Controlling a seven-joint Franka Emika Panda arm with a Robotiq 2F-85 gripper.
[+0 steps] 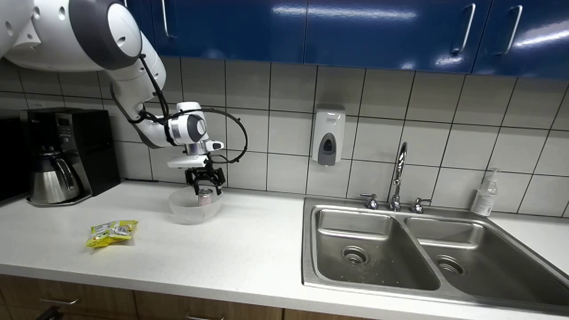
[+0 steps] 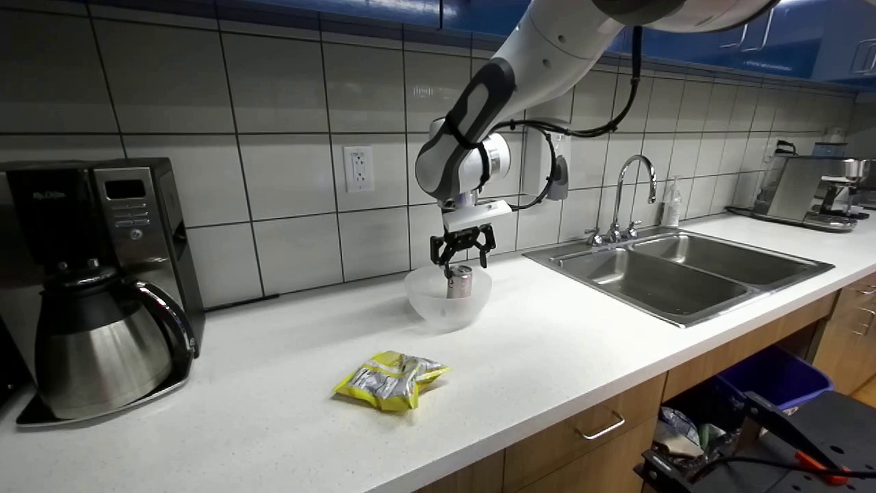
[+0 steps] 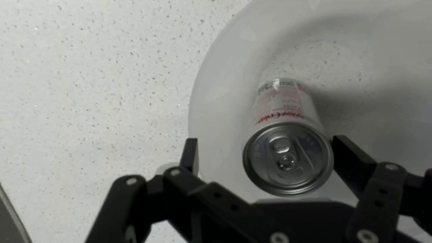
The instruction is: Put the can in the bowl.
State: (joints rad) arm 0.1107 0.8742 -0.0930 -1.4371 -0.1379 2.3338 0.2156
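Observation:
The can (image 3: 287, 158) is silver with a red and pinkish label. It is inside the translucent whitish bowl (image 3: 216, 101), lid up, near the bowl's wall. The can also shows in both exterior views (image 1: 205, 197) (image 2: 460, 282), its lower part blurred by the bowl (image 1: 189, 211) (image 2: 445, 316). My gripper (image 3: 265, 143) is open around the can's top. In the wrist view the right finger is at the can's rim, touching or very close. A wide gap separates the left finger from the can. The gripper (image 1: 207, 189) points down over the bowl in both exterior views (image 2: 466, 266).
A yellow-green packet (image 1: 111, 233) lies on the white counter (image 1: 249, 249) in front of the bowl. A coffee maker with a steel carafe (image 2: 102, 356) stands at one side. A double sink (image 1: 378, 258) with a faucet (image 1: 398, 178) is at the other. A tiled wall is behind.

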